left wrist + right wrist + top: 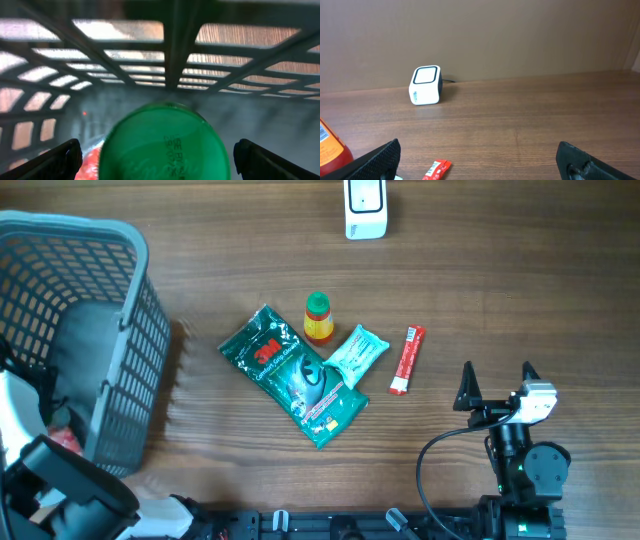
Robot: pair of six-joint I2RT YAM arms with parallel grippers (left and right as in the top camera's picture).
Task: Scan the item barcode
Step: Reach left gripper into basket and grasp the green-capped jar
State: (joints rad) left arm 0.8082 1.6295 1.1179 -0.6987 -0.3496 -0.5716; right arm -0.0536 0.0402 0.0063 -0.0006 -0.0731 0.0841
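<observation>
Inside, the grey basket holds a green-lidded container.

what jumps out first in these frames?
The grey basket at the left dominates. The left gripper is inside it, open, with a green lid filling its view. In the middle lies a cluster: green packet, small bottle, teal pouch and red stick. The white scanner sits alone at the far edge, and the right gripper is open and empty at the near right.
</observation>
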